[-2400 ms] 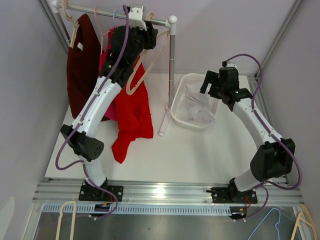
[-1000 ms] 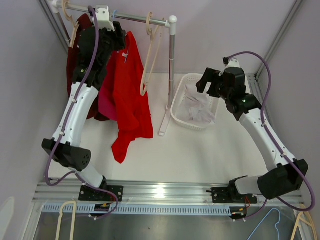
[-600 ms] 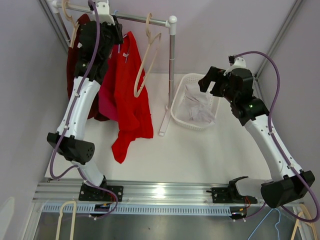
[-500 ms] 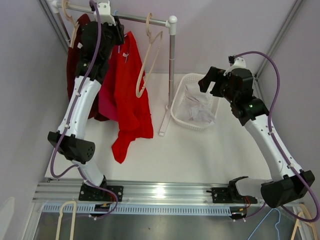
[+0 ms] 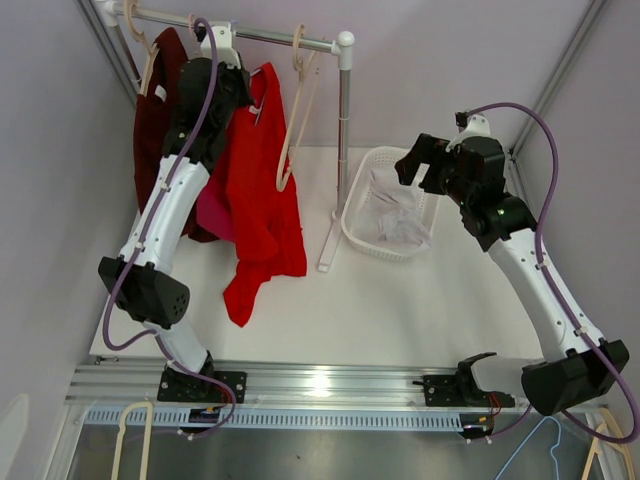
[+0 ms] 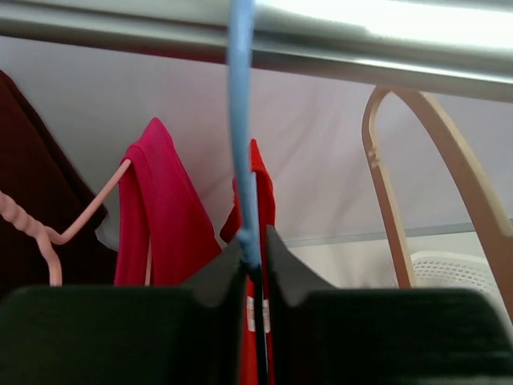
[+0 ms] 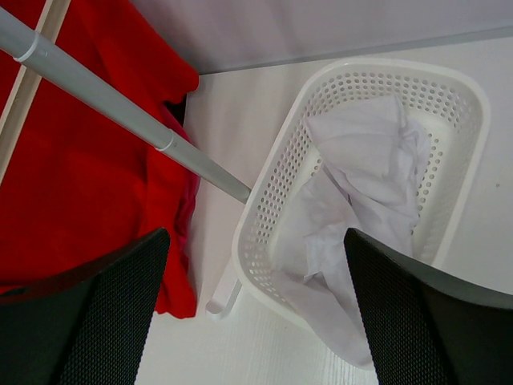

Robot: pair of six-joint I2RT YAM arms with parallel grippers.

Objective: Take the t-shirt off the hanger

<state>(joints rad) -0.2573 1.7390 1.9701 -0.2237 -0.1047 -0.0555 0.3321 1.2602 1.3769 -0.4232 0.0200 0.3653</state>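
A red t-shirt [image 5: 258, 180] hangs from a blue hanger whose hook [image 6: 240, 120] is over the metal rail [image 5: 270, 38]. My left gripper [image 5: 245, 88] is raised to the rail and shut on the blue hook just above the shirt's collar [image 6: 256, 172]; in the left wrist view the gripper [image 6: 254, 255] pinches the hook between its jaws. My right gripper [image 5: 425, 165] is open and empty, hovering above the white basket [image 5: 357, 215]. In the right wrist view the gripper [image 7: 256, 321] looks down on the basket's rim [image 7: 260, 216].
A dark maroon shirt [image 5: 160, 130] and a pink shirt [image 5: 208, 212] hang left of the red one. An empty beige hanger [image 5: 300, 110] hangs on its right, near the rack's upright post [image 5: 343, 150]. White cloth [image 5: 398, 212] lies in the basket.
My left gripper left the beige hanger, moved left along the rail to the blue hook, then dropped slightly. The beige hanger swung and settled. My right arm rose and is now still.
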